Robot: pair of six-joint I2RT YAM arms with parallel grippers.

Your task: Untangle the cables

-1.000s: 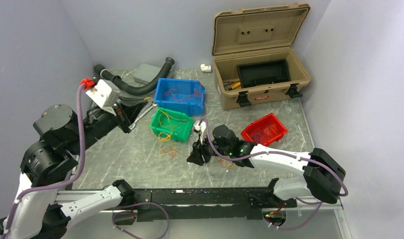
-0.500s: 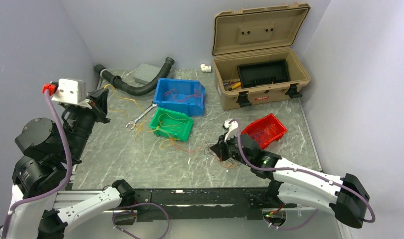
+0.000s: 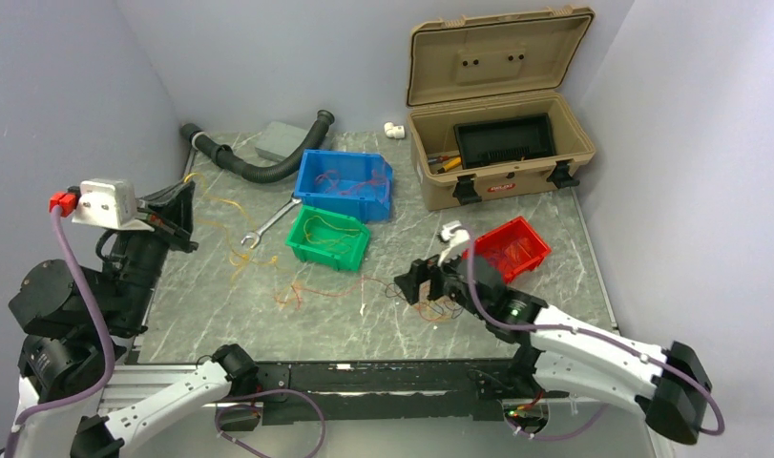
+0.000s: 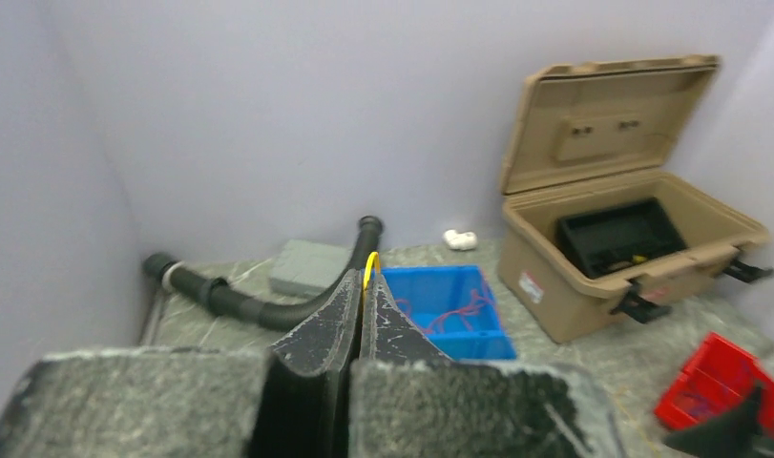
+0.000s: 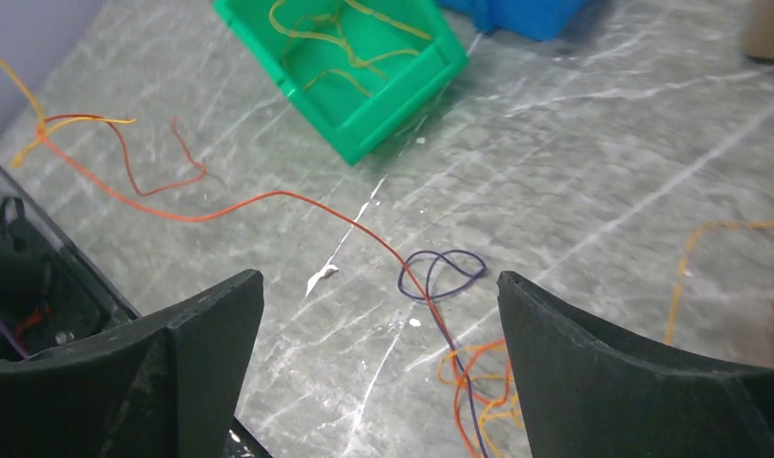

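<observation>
The cables are thin wires spread over the table. My left gripper (image 3: 179,204) is raised by the left wall and shut on a yellow cable (image 4: 371,261), which trails down to the table (image 3: 232,256). A long red-orange strand (image 5: 268,196) runs across the floor to a small tangle of orange and purple loops (image 5: 473,377), also seen in the top view (image 3: 442,309). My right gripper (image 5: 380,278) hangs open just above that tangle with nothing between its fingers (image 5: 211,324). In the top view this right gripper (image 3: 423,284) is left of the red bin.
A green bin (image 3: 316,253) and a blue bin (image 3: 340,205) hold more wires, as does a red bin (image 3: 540,250). An open tan toolbox (image 3: 516,181) stands at the back right. A wrench (image 3: 268,224), black hose (image 3: 259,170) and grey box (image 3: 282,141) lie at the back left.
My left gripper drew back toward the left wall with the yellow cable, stretching strands across the table. My right gripper went from shut to open over the tangle.
</observation>
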